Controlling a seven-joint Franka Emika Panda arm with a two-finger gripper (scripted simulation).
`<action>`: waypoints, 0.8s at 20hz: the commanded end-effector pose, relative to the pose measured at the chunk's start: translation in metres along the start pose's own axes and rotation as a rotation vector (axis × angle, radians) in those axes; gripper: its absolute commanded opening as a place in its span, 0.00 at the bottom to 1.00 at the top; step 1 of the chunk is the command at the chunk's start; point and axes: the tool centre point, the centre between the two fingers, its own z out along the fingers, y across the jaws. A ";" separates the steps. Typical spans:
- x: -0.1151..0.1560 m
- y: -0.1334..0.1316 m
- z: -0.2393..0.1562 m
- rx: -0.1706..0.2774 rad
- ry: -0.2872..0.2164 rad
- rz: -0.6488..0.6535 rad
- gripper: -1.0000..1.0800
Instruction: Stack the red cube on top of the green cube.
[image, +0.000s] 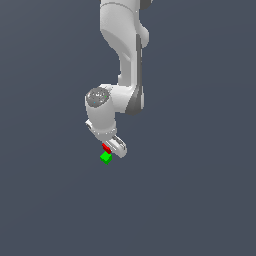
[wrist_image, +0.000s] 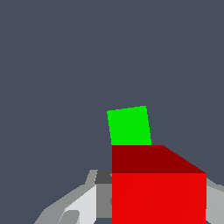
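- Exterior view: reaching down from the top of frame over a plain dark grey floor (image: 200, 200), white Panda arm (image: 122, 65) w/ gripper (image: 111, 148) carrying the red cube (image: 106, 148); hanging just above and slightly to the exterior view's left, over the green cube (image: 105, 158), which is resting on the floor.
- Wrist view: filling the foreground, red cube (wrist_image: 158, 197) clamped btwn the fingers (wrist_image: 83, 203), pale grey on either side; showing just beyond its edge, green cube (wrist_image: 129, 126), part hidden by the red one.
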 end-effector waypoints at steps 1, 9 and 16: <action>0.011 -0.001 0.009 0.001 0.001 0.000 0.00; 0.029 -0.003 0.023 0.000 0.000 0.000 0.00; 0.030 -0.003 0.024 0.000 0.000 0.000 0.96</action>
